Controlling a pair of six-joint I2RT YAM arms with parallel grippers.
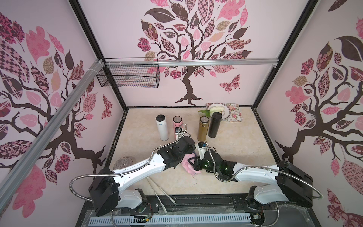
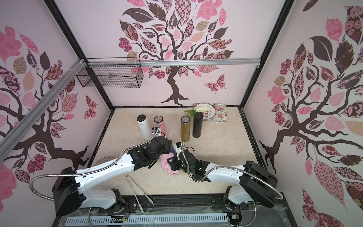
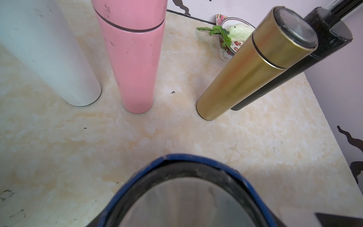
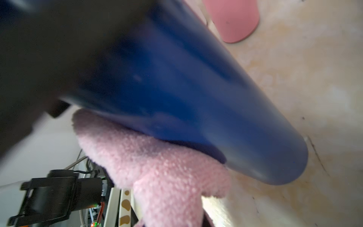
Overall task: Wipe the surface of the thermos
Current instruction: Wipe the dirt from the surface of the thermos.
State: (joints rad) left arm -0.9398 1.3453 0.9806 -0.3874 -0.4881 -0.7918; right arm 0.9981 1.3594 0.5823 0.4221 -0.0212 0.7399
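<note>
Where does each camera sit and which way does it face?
Top views: high above the base, looking down at the beige marbled table; both arms show.
Left wrist: over the blue metal thermos toward the pink thermos; barely any arm.
Right wrist: along that thermos onto the pink fluffy cloth; dark robot parts.
Shared: both wrists see that thermos.

Both arms bend inward, wrists meeting at the blue thermos point(image 4: 176, 88). Left gripper point(image 1: 193, 151) clamped on its top end; right gripper point(image 1: 191, 162), just beside the thermos, pinching a pink cloth point(image 1: 188, 169).
</note>
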